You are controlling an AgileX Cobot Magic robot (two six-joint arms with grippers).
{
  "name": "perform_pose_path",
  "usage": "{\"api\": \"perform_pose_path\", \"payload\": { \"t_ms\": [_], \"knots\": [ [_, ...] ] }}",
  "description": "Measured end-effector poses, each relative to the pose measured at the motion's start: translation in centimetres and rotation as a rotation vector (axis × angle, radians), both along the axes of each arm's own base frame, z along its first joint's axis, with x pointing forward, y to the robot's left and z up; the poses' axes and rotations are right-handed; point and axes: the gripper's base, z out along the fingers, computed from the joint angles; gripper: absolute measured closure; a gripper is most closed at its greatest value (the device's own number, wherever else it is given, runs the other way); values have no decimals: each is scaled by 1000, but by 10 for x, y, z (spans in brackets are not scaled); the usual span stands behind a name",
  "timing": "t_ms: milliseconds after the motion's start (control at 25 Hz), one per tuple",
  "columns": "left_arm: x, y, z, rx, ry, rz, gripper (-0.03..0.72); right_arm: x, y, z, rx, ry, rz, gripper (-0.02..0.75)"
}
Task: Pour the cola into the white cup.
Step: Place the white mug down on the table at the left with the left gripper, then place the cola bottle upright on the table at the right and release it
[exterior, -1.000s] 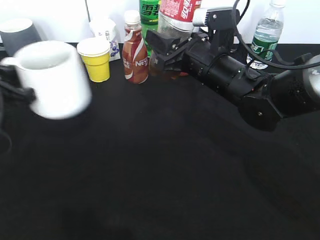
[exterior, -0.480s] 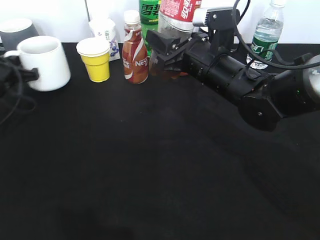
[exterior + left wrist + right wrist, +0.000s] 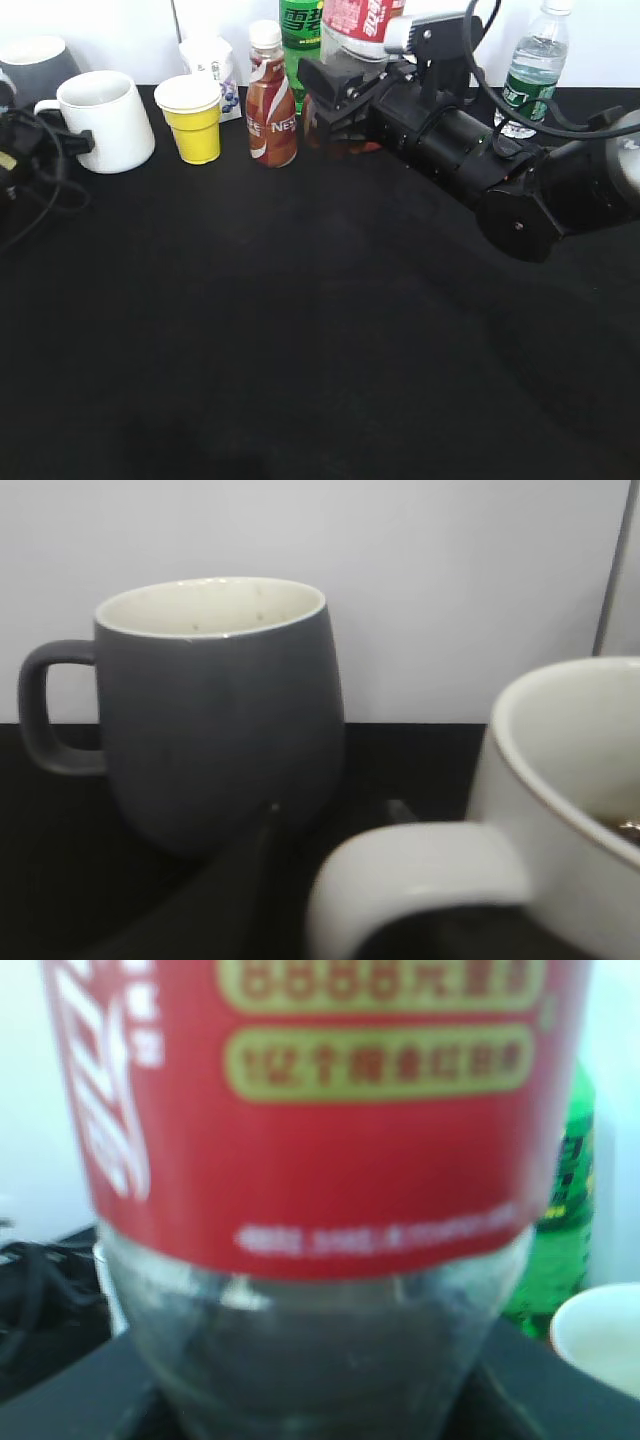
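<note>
Cola point(image 3: 352, 25) was held up over the back of the table, right gripper point(image 3: 335, 100) clamped around its lower body, while the white cup point(image 3: 103, 120) sat well apart at the far left, its handle just let go by the left gripper point(image 3: 70, 148). Nescafe bottle point(image 3: 269, 100) and yellow cup point(image 3: 192, 118) stood between them, so swinging the cola sideways could've clipped one. Front of the table was wide open though.
</note>
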Motion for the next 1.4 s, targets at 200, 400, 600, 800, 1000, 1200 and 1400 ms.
{"api": "perform_pose_path", "payload": {
  "t_ms": [200, 400, 600, 800, 1000, 1200, 1400],
  "knots": [
    [-61, 1, 20, 3, 19, -4, 361, 5, -6, 1, -33, -38, -95, 351],
    [-132, -10, 69, 76, 21, -161, 361, 34, -61, 0, -55, -36, -329, 351],
    [-163, -33, 117, 121, 17, -275, 361, 49, -104, -1, -98, -61, -457, 351],
    [-180, -53, 129, 109, 39, -361, 361, 55, -102, -58, -152, 15, -452, 352],
    [-181, -54, 127, 119, 68, -370, 361, 79, -95, -84, -152, 10, -452, 352],
    [-181, -54, 128, 121, 66, -371, 361, 77, -95, -88, -149, 4, -451, 152],
    [-181, -54, 128, 122, 67, -372, 361, 48, -104, -82, -177, 55, -447, 79]
  ]
}}
